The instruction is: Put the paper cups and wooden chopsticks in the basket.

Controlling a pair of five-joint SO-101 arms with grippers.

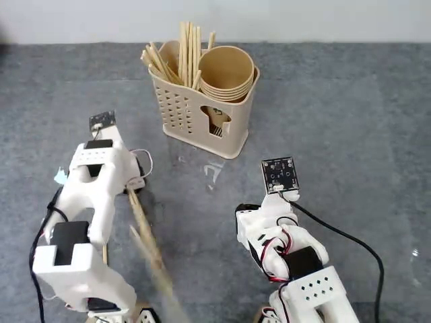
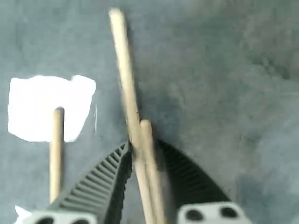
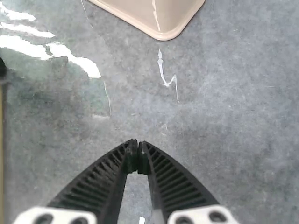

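Got the paper cups nested as one stack, upright in the basket, in the half toward the right edge of the tabletop. Seeing a bunch of binned chopsticks upright in the other half, fanned out, ends well above the rim, right beside the cups. Placing the basket near the far edge, roughly mid-width, cutout side toward the arms.

Gripping two held chopsticks with the left jaws: clamped on them, side by side, one poking far past the tips, the other only just. From the high view, reading these as a diagonal line from beside the left arm down toward the near edge. Left arm itself sitting toward the near left corner.

Also spotting one loose chopstick just beside the left jaws, apart from the held pair, its end over a bright glare patch. Touching the tabletop.

Reading the right jaws as closed tip to tip, nothing between them, over bare tabletop, near the basket's closest corner but apart from it. Finding the right arm at the near edge, right of middle, well apart from the held chopsticks.
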